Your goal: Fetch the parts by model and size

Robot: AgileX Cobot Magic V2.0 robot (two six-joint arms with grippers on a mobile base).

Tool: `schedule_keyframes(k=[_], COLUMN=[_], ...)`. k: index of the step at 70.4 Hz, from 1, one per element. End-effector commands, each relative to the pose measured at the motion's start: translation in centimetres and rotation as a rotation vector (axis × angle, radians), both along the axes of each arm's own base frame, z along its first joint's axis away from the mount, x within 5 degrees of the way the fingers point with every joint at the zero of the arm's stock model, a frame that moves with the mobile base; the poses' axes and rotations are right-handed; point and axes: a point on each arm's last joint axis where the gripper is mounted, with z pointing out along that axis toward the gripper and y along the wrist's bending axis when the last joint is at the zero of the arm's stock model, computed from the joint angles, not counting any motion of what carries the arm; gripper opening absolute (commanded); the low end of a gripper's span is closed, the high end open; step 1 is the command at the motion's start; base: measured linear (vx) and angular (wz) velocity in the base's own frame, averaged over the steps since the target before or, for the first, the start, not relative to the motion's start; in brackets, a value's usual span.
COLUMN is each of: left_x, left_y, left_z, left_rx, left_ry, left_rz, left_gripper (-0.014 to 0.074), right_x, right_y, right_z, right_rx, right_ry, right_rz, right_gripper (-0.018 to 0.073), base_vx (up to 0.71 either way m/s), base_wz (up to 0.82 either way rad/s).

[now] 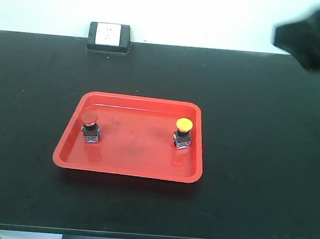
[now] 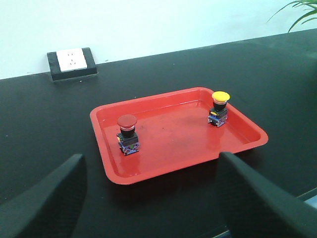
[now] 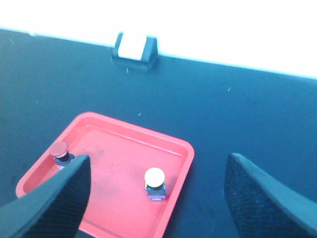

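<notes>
1. in the front view the right arm (image 1: 311, 33) showed only as a blurred dark shape at the far right, raised above the black table (image 1: 256, 160), well apart from the red tray (image 1: 139, 170).
2. the left arm itself did not show in the front view; its wrist camera looked down and across at the tray from the near side.
3. no brand, label or readable writing was visible on the parts or the tray; the white wall socket (image 1: 108, 34) at the far edge of the table showed small marks too faint to read.
4. the left gripper (image 2: 148, 198) was spread wide, its two dark fingers (image 2: 44, 203) apart and framing the tray's near edge, holding and touching nothing.
5. the right gripper (image 3: 158, 198) was likewise spread wide high above the table to the right of the tray, fingers (image 3: 49, 203) apart, nothing between them.
6. the red-capped switch (image 1: 90, 127) stood upright at the left side of the tray.
7. the yellow-capped switch (image 1: 183, 132) stood upright at the right side of the tray, well apart from the red one.
</notes>
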Motion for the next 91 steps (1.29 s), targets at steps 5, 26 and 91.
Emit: schedule_keyframes(k=[5, 26, 91], left_x=[0.1, 0.1, 0.1], left_y=[-0.1, -0.1, -0.1], left_z=[1.3, 1.3, 1.2], left_rx=[-0.048, -0.048, -0.039], left_ry=[-0.065, -0.065, -0.062], left_rz=[-0.002, -0.002, -0.003], left_gripper=[0.0523, 0.0523, -0.0008], right_x=[-4.4, -11.2, -12.7], right_y=[-1.9, -4.8, -5.3], right_z=[-1.0, -7.2, -15.3], right_rx=[0.059, 0.076, 0.022], right_ry=[-0.211, -0.312, -0.362], right_rz=[0.001, 0.004, 0.032], right_gripper=[0.0536, 0.0536, 0.0206], base_vx=[0.0, 0.0, 0.0], base_wz=[0.0, 0.0, 0.0])
